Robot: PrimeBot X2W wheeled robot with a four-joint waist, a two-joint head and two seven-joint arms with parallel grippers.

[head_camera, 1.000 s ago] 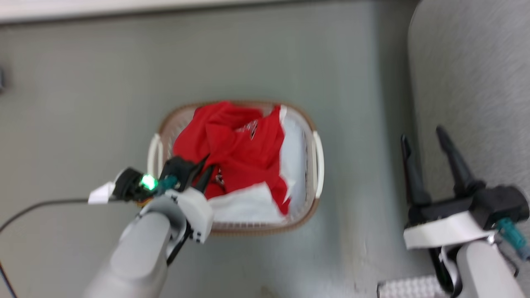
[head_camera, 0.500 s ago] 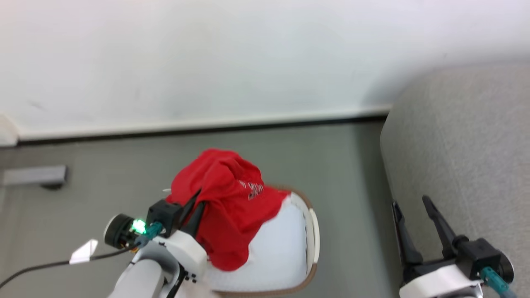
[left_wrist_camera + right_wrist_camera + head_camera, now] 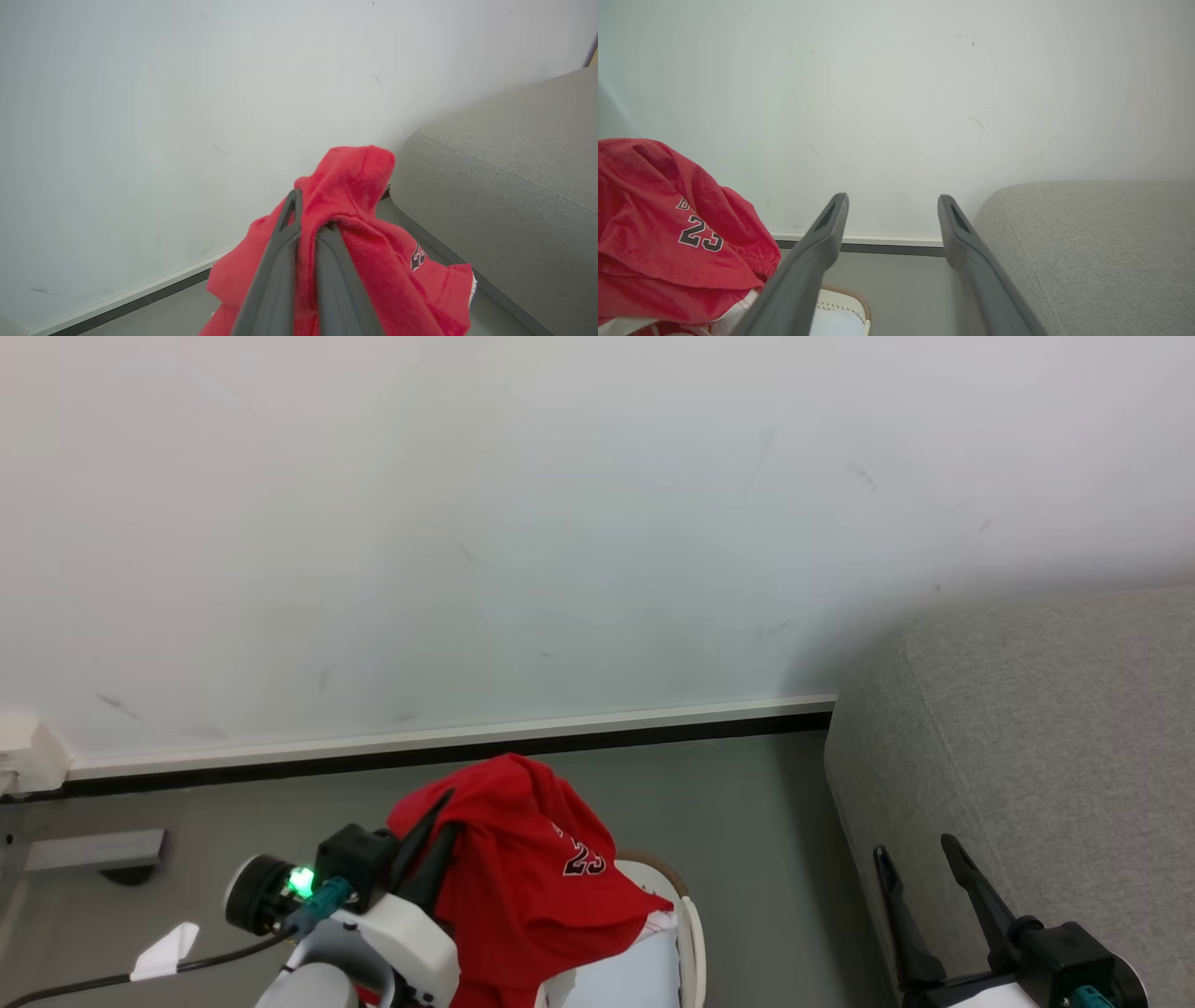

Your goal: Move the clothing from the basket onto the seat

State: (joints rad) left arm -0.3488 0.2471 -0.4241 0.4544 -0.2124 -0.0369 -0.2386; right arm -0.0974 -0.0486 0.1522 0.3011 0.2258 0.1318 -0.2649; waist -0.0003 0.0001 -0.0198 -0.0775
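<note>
clamps the left pincer (image 3: 446, 814) on the red jersey (image 3: 532, 887), over the basket (image 3: 693, 933), cut off and half hidden below; holds the right pincer (image 3: 915, 847) apart, empty, beside the sofa (image 3: 1046, 728)

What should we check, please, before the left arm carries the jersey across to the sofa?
1. Grip: left gripper shut on the jersey: ok.
2. Clearance: jersey hem free of the basket rim: cannot tell, it hangs close over it.
3. Spare arm: right gripper open, holding nothing: ok.
4. Landing spot: visible part of the sofa bare: ok.
</note>
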